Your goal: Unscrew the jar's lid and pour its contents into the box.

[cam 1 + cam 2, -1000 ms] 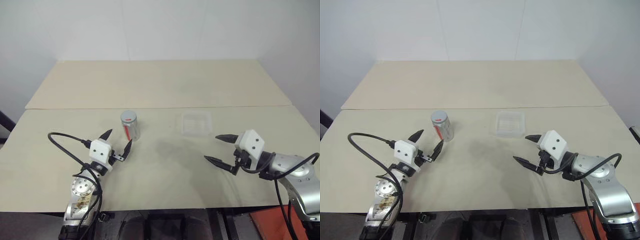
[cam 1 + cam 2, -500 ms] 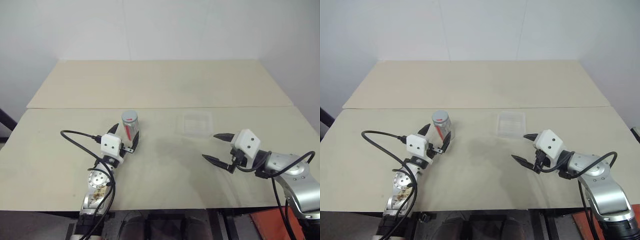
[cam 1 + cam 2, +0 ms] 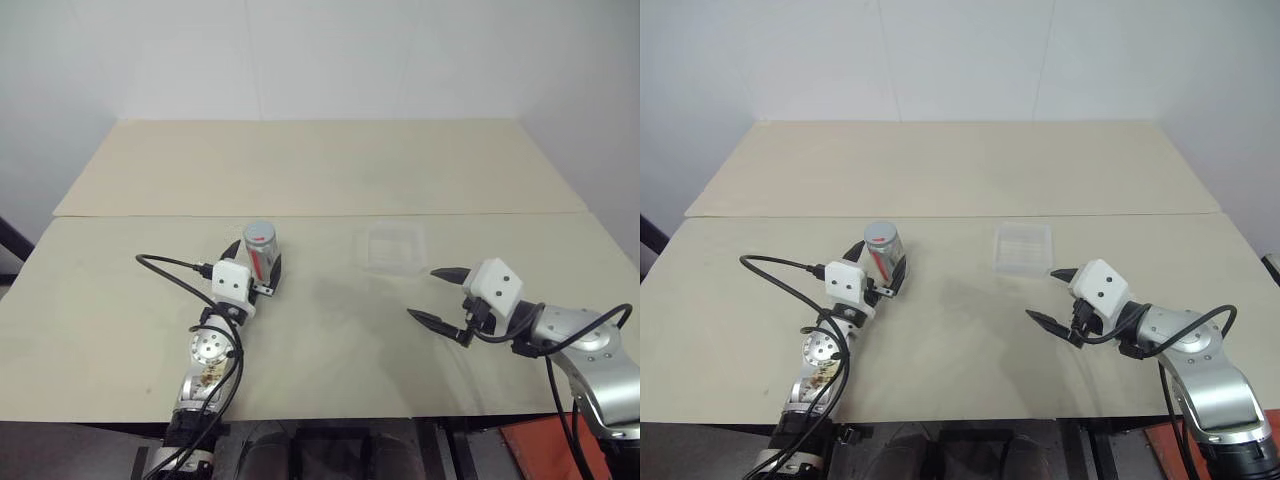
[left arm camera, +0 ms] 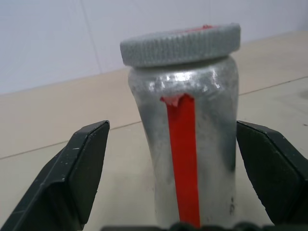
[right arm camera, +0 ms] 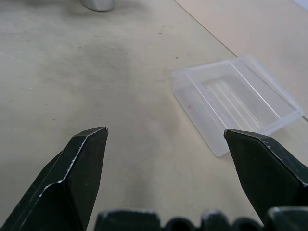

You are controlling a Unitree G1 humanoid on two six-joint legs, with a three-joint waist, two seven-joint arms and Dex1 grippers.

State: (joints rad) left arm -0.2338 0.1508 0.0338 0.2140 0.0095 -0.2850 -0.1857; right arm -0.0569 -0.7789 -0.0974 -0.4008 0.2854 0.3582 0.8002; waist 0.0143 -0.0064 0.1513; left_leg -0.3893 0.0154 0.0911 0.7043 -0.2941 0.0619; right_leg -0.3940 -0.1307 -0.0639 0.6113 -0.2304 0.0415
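The silvery jar (image 3: pixel 261 254) with a red stripe stands upright on the table, left of centre, its grey lid (image 4: pixel 180 44) screwed on top. My left gripper (image 3: pixel 254 266) is open with one black finger on each side of the jar (image 4: pixel 192 139), a clear gap showing only on the left side. The clear plastic box (image 3: pixel 394 248) lies flat to the right of the jar. My right gripper (image 3: pixel 440 296) is open near the table's right front, just short of the box (image 5: pixel 238 103), with nothing between its fingers. The contents are hidden inside the jar.
Two pale wooden tabletops (image 3: pixel 320 160) meet along a seam behind the jar and the box. A black cable (image 3: pixel 170 265) loops from my left wrist over the table. White walls stand behind and to the sides.
My left gripper has moved forward and a little right, so its open fingers now straddle the jar. The right gripper, the jar and the box have kept their places.
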